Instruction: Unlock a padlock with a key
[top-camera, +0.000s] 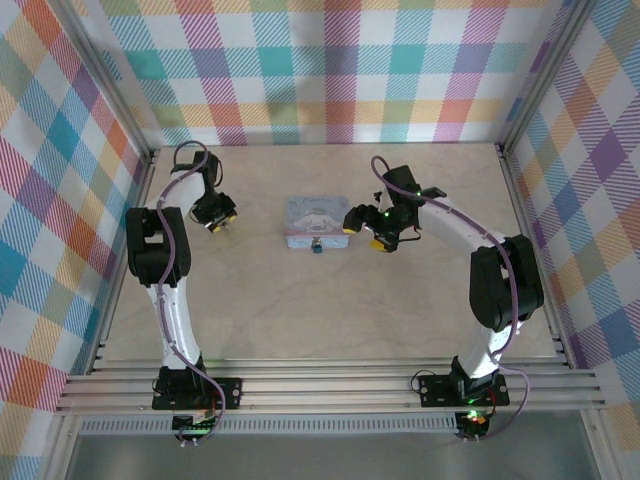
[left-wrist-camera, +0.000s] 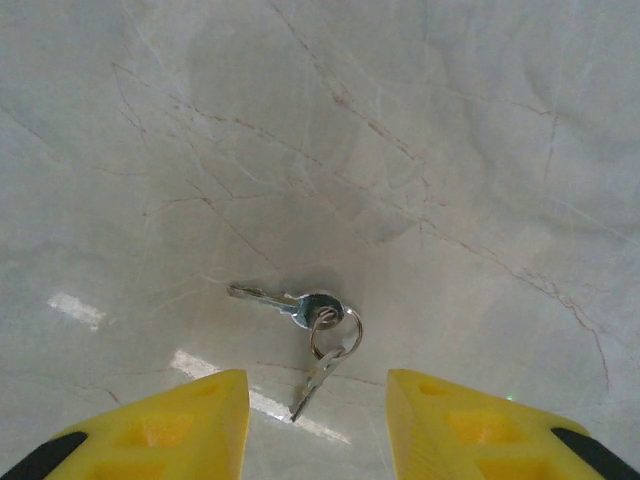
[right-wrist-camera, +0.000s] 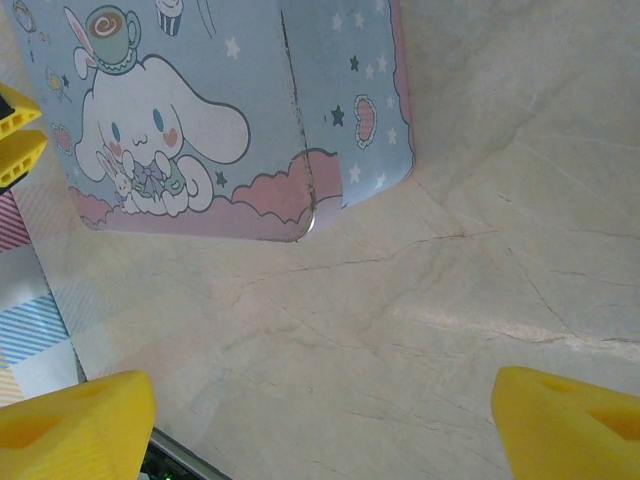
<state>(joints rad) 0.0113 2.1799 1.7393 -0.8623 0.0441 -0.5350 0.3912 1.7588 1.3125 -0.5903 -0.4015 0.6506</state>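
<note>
Now | padlock (top-camera: 316, 247): tiny, dark, teal spot | keys (left-wrist-camera: 315, 307): two, ringed

1. From above, the padlock (top-camera: 316, 246) at the tin's (top-camera: 315, 218) near edge is too small to tell how its shackle stands;
2. The left gripper (left-wrist-camera: 315, 410) is cut off by the bottom edge; just its yellow tips show;
3. The right wrist view crops the tin at top; the right gripper (right-wrist-camera: 320, 405) is likewise cut off below.

On the beige marbled tabletop (top-camera: 300, 320), the pale blue cartoon-printed rectangular tin (top-camera: 317, 221) is the bulky obstacle. Left of it lies open surface. The right gripper (top-camera: 366, 232) crowds its right side, and a tiny dark padlock (top-camera: 316, 247) sits against its near edge.
</note>
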